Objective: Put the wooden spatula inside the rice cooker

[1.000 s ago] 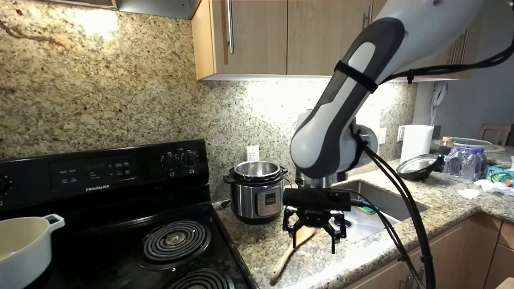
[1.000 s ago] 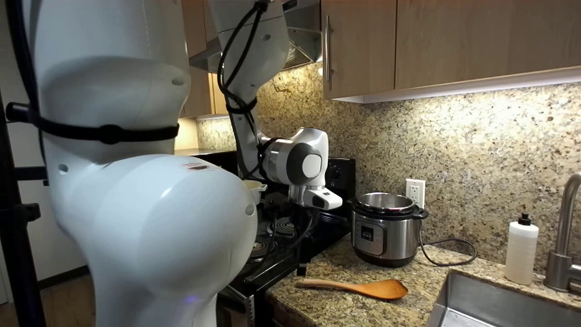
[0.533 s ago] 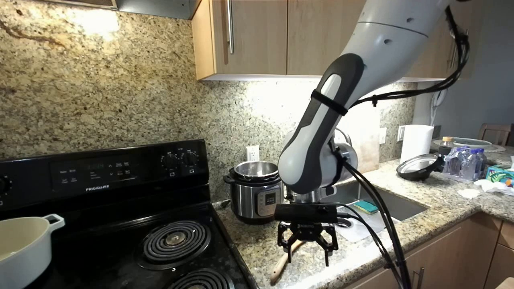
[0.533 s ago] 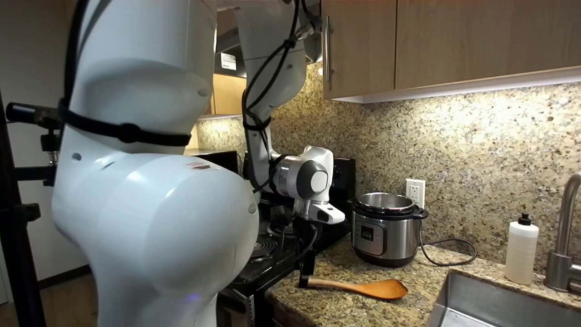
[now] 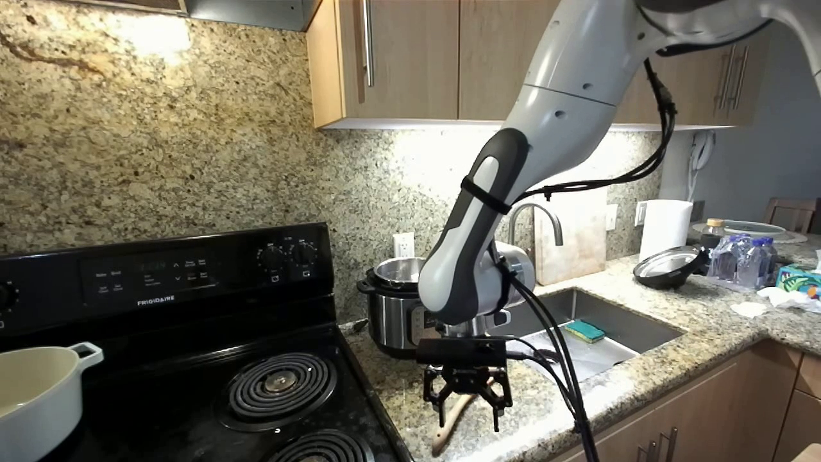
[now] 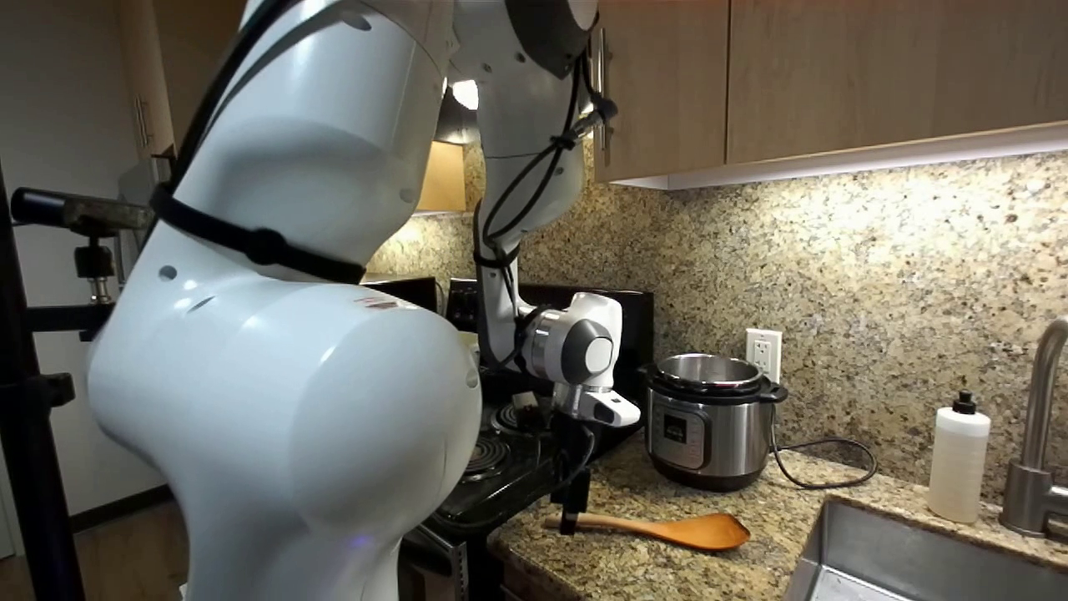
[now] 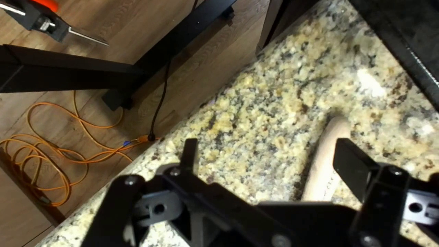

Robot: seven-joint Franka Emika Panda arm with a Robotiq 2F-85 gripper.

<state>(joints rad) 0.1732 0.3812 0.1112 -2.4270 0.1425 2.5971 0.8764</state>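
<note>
The wooden spatula lies flat on the granite counter. In an exterior view point(image 6: 701, 532) its orange head points toward the sink; in an exterior view its handle point(image 5: 451, 423) shows behind my gripper, which hides the head. My gripper point(image 5: 469, 425) is open and empty, pointing down over the handle end. In the wrist view point(image 7: 265, 154) the spatula handle point(image 7: 322, 164) runs between the fingers, close to the right finger, which overlaps its edge; contact cannot be told. The rice cooker point(image 6: 709, 430) stands upright and lidless by the wall; it is partly covered by the arm in an exterior view point(image 5: 390, 317).
The black stove point(image 5: 192, 372) borders the counter, with a white pot point(image 5: 45, 398) on it. A sink point(image 5: 616, 314) holding a sponge point(image 5: 584, 330) is beyond the spatula. A soap bottle point(image 6: 959, 459), faucet point(image 6: 1035, 417) and cooker cord point(image 6: 822, 484) are near the wall.
My open gripper has moved down and toward the stove in an exterior view, coming lower over the spatula's handle end. The spatula and rice cooker have not moved.
</note>
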